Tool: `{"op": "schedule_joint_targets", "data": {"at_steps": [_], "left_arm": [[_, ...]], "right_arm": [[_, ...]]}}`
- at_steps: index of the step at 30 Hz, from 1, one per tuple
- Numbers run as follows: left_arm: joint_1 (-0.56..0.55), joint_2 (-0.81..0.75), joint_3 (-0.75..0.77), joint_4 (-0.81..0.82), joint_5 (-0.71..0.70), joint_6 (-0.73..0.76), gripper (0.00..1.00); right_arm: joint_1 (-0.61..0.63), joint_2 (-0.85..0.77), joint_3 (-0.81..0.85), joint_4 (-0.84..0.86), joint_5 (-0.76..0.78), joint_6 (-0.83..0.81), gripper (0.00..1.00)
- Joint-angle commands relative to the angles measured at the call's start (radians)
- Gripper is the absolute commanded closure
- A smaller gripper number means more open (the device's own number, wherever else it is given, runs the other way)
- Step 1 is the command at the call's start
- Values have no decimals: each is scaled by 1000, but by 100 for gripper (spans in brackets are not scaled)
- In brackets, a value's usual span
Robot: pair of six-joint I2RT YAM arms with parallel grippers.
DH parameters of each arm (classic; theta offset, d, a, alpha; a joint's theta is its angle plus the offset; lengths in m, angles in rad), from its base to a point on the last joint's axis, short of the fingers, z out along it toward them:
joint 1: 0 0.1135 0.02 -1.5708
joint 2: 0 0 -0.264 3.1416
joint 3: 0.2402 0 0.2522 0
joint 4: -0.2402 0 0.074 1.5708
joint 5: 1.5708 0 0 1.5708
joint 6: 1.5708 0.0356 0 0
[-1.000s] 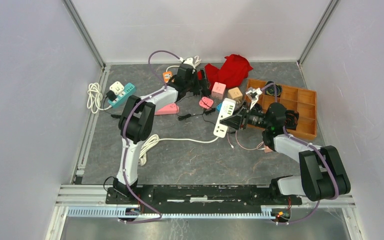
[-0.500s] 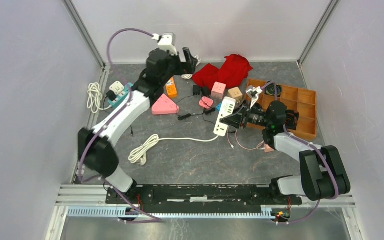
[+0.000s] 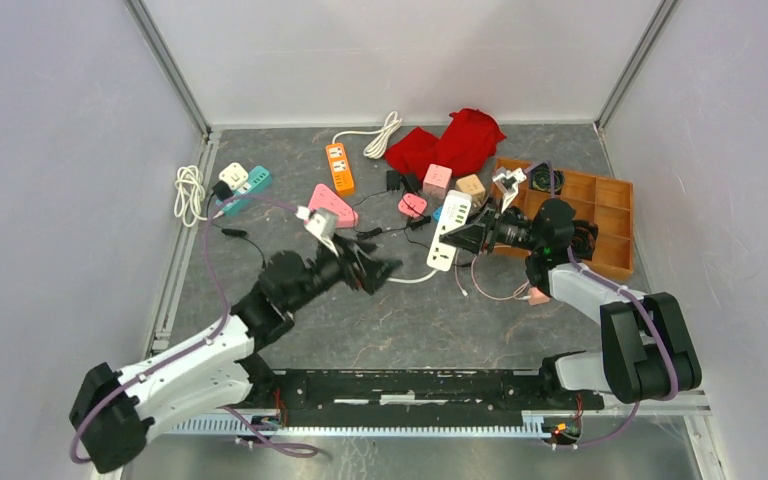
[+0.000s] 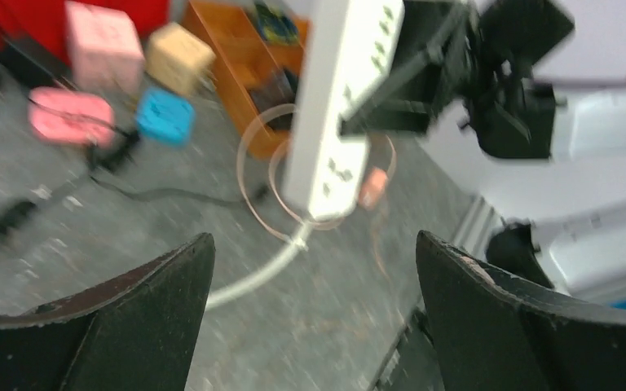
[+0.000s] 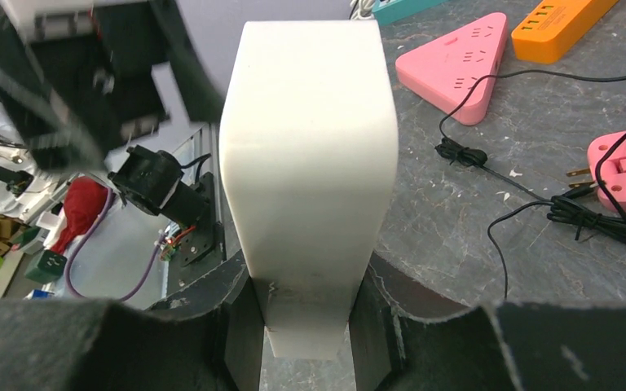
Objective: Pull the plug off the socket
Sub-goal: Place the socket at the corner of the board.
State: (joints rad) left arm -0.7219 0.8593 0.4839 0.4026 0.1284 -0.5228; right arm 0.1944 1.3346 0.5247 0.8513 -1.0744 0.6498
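My right gripper (image 3: pixel 472 238) is shut on one end of a white power strip (image 3: pixel 449 234) and holds it tilted off the table. In the right wrist view the strip (image 5: pixel 310 147) sits clamped between both fingers of that gripper (image 5: pixel 303 326). My left gripper (image 3: pixel 384 270) is open and empty, high over the table, left of the strip and apart from it. In the left wrist view, which is blurred, the strip (image 4: pixel 334 106) lies ahead of that gripper (image 4: pixel 311 236) and I see no plug in its sockets. Its white cord (image 3: pixel 415 281) trails left. A black plug (image 3: pixel 393 181) lies near the red cloth.
At the back lie a teal strip with white plugs (image 3: pixel 245 183), an orange strip (image 3: pixel 338 166), a pink triangular strip (image 3: pixel 330 203), a red cloth (image 3: pixel 450 140) and small cube sockets (image 3: pixel 437 180). A wooden tray (image 3: pixel 608 222) stands at the right. Thin black cables cross the middle.
My left arm has swung from the far back of the table to the near middle, its gripper now facing the white strip. The right gripper has stayed on the strip.
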Motion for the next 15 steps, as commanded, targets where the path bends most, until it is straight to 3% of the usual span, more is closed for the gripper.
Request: {"op": "schedule_joint_targets", "data": {"at_steps": [1, 7, 12, 15], "left_arm": [[-225, -58, -14, -39, -299, -15, 1], [-395, 130, 85, -123, -533, -37, 0], [-497, 380, 316, -284, -778, -35, 0], [-523, 507, 414, -313, -842, -35, 0]], "right_arm": [[-3, 0, 55, 10, 16, 36, 100], [-4, 17, 78, -101, 52, 9, 100], [-4, 31, 78, -124, 69, 6, 100], [-3, 49, 82, -137, 70, 8, 100]]}}
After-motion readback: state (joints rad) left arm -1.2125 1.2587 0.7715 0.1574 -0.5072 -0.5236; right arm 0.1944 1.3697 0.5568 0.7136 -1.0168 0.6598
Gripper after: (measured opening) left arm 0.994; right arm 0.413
